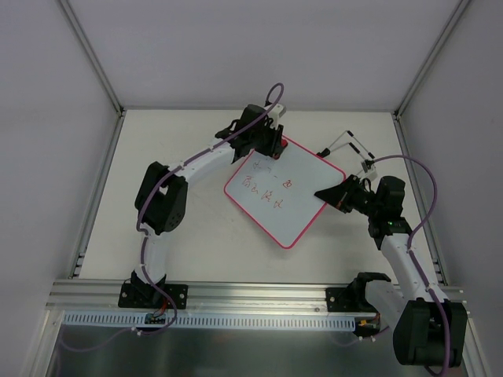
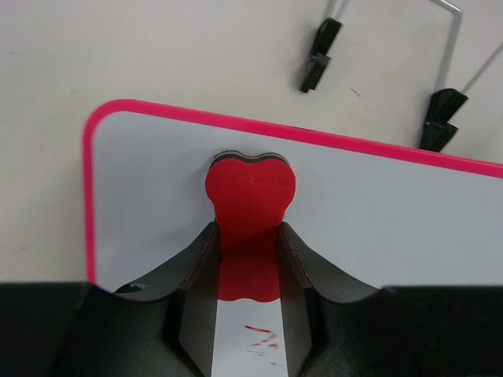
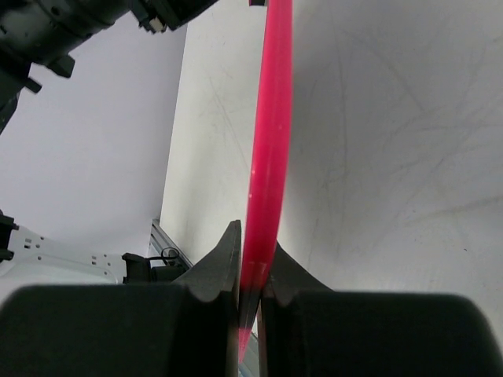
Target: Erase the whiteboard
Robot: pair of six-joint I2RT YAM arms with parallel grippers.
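The whiteboard (image 1: 297,214), white with a pink-red frame, is held up at a tilt in the top view, with red handwriting (image 1: 267,185) on its upper half. My left gripper (image 1: 271,152) is over the board's far left corner, shut on the small red eraser (image 2: 250,195), which is held over the board surface (image 2: 393,204) near the frame. Red marks (image 2: 263,339) show between the fingers, behind the eraser. My right gripper (image 1: 324,194) is shut on the board's right edge; the right wrist view shows the pink frame (image 3: 269,157) edge-on, pinched at the gripper (image 3: 251,271).
Two black clips (image 2: 317,55) (image 2: 440,118) on thin wire legs (image 1: 354,148) lie just beyond the board's far edge. Metal rails run along the table's left, right and near sides (image 1: 236,294).
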